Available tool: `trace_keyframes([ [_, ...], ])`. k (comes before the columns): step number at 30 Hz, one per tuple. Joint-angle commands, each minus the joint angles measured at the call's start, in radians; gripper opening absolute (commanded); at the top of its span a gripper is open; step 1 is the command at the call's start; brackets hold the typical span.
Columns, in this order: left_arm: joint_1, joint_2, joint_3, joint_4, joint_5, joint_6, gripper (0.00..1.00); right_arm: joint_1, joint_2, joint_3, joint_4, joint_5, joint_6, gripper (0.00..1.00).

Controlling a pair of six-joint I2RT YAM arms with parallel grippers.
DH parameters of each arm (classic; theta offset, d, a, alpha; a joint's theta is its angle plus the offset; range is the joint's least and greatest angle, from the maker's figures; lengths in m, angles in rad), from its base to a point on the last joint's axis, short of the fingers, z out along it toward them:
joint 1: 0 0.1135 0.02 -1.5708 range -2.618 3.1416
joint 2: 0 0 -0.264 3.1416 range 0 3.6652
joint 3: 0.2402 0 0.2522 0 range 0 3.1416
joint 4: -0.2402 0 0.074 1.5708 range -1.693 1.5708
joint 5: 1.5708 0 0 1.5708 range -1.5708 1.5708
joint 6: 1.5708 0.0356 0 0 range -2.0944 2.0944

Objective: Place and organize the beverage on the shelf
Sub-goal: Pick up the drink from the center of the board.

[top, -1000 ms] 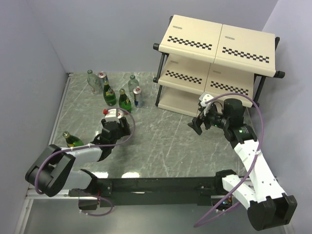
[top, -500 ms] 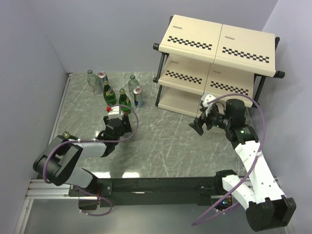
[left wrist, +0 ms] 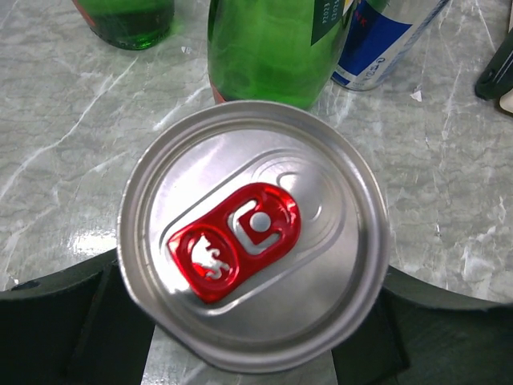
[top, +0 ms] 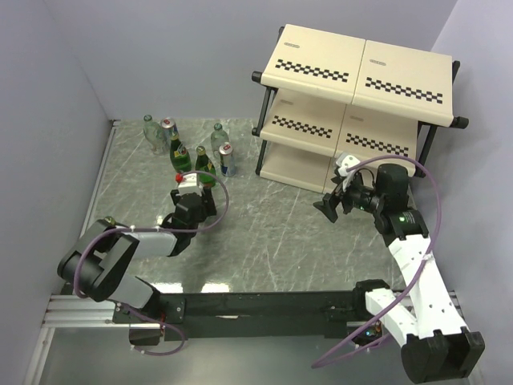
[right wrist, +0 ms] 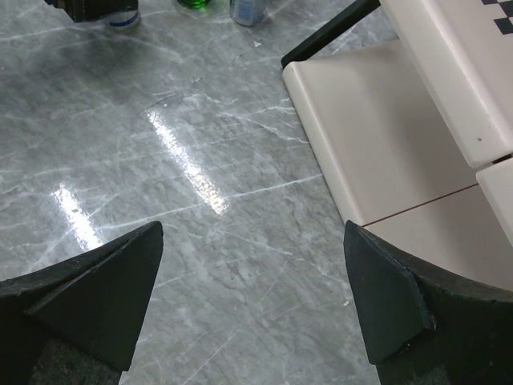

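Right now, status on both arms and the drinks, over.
Left gripper: jaws open around red-tab can. Right gripper: jaws open, empty, beside shelf. Green bottle and blue-silver can close ahead of red-tab can.

The grey-green marbled desk (top: pixel 272 233) carries the shelf (top: pixel 357 72) at its far right corner, standing upright on its black frame with the lowest cream board close above the stone. At the far left a loose cluster stands upright: a clear bottle (top: pixel 151 132) beside a slim can (top: pixel 167 126), a second clear bottle (top: pixel 217 135) further right, and nearer, two green bottles (top: pixel 179 157) with a blue-and-silver can (top: pixel 226 159) just beside them. Another green bottle (top: pixel 107 222) near the left edge is only partly visible. A red-tabbed can (left wrist: pixel 255 233) sits between the fingers of the left gripper (left wrist: pixel 252 329), and it is unclear whether its base touches the desk.
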Motion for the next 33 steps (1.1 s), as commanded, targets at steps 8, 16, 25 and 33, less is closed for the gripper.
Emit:
trace_keyframes([
  [8,-0.011,0.008,0.035,0.029,-0.019,0.010,0.72,-0.052,-0.048,0.046,-0.013,-0.087,0.010,1.00],
  [16,-0.014,0.016,0.043,0.040,0.052,0.062,0.24,-0.072,-0.057,0.049,-0.018,-0.113,0.013,1.00],
  [25,-0.150,-0.127,0.026,0.066,0.207,0.267,0.01,-0.080,-0.057,0.046,-0.016,-0.101,0.007,1.00],
  [33,-0.175,-0.092,0.160,0.055,0.455,0.329,0.01,-0.078,-0.069,0.042,-0.009,-0.084,0.006,1.00],
])
